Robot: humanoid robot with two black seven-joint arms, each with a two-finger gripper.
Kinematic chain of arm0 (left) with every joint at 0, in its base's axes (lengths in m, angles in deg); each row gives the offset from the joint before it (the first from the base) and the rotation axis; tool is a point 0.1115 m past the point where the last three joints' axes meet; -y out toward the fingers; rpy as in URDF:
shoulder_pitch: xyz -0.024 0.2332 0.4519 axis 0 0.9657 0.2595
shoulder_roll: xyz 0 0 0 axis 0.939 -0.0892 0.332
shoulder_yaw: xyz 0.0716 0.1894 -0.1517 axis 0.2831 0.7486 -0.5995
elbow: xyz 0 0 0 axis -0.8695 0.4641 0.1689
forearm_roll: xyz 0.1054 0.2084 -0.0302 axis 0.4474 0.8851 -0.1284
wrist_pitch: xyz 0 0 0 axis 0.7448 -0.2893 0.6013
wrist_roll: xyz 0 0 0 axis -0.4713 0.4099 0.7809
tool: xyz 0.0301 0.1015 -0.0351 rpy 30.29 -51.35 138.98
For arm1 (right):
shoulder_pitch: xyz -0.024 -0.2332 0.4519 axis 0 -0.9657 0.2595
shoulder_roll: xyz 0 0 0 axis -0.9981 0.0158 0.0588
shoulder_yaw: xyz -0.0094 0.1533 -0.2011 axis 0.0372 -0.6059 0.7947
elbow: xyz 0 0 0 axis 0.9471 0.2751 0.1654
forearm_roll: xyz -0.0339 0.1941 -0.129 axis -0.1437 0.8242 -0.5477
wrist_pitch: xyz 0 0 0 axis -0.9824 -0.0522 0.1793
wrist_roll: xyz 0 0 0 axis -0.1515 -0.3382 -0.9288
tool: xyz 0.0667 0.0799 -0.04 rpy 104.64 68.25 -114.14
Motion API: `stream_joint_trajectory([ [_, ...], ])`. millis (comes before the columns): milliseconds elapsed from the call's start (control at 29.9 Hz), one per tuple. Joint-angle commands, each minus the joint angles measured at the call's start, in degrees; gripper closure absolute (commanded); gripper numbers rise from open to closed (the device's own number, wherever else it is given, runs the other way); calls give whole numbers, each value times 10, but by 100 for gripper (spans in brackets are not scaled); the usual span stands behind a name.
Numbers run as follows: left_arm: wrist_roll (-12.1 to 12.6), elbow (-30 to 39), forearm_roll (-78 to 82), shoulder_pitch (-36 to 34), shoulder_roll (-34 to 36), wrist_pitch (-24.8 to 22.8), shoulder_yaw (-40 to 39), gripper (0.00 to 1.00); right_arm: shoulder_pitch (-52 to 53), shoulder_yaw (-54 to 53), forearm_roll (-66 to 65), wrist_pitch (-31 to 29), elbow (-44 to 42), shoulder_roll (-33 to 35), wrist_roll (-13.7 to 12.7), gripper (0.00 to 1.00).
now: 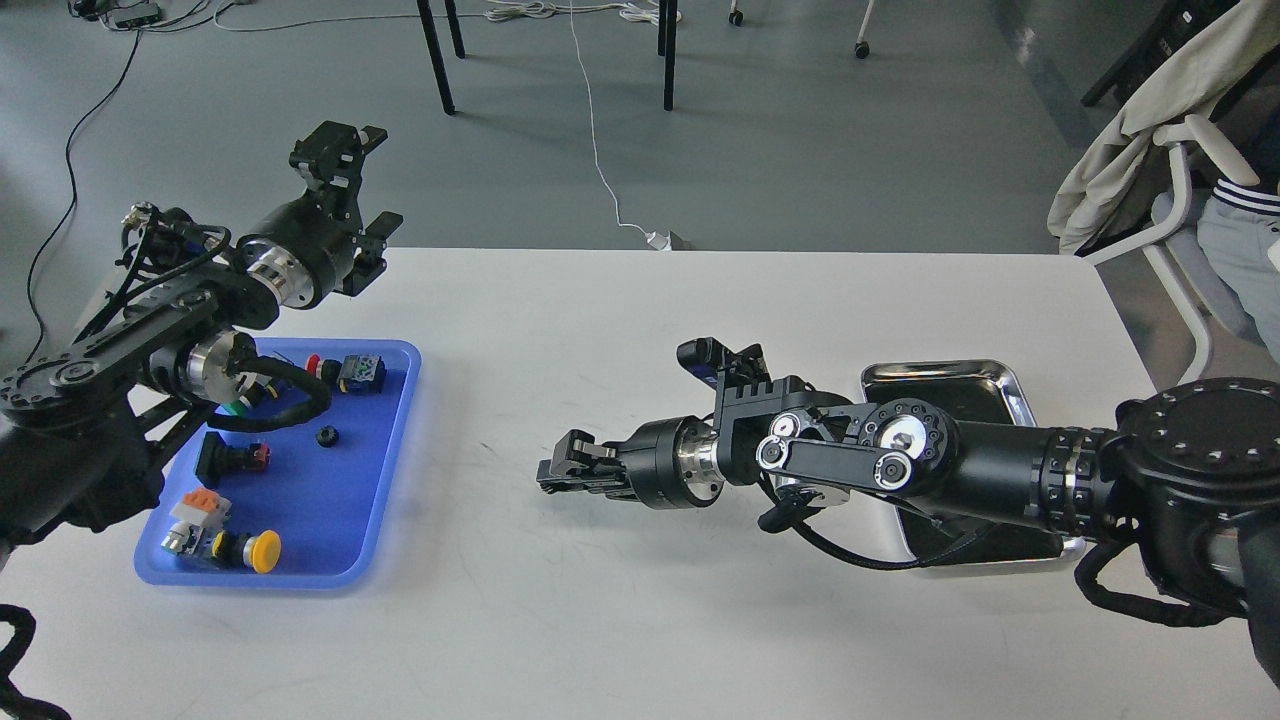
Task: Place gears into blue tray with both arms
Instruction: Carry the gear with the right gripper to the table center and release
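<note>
Gear inside blue tray

— What sits on the white table near its right edge?
— A shiny steel tray, partly covered.
— And the small coloured pieces toward the left edge?
— Push-button switches: a yellow-capped one nearest the front edge, an orange-topped one just beside it, a red-tipped black one further back.
— Beyond the far edge?
— Grey floor, a white cable, dark furniture legs, and a chair draped in beige cloth.
</note>
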Motion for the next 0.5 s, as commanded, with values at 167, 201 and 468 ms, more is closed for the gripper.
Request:
stream_joint_trajectory([
  [167, -4, -1, 1, 1, -2, 8, 1, 3, -27, 1, -4, 18, -4, 0, -16, 68],
  [201, -5, -1, 0, 1, -2, 8, 1, 3, -27, 1, -3, 20, -4, 0, -16, 64],
  [468, -4, 0, 1, 5, 0, 9, 3, 3, -26, -4, 1, 28, -5, 0, -16, 15],
])
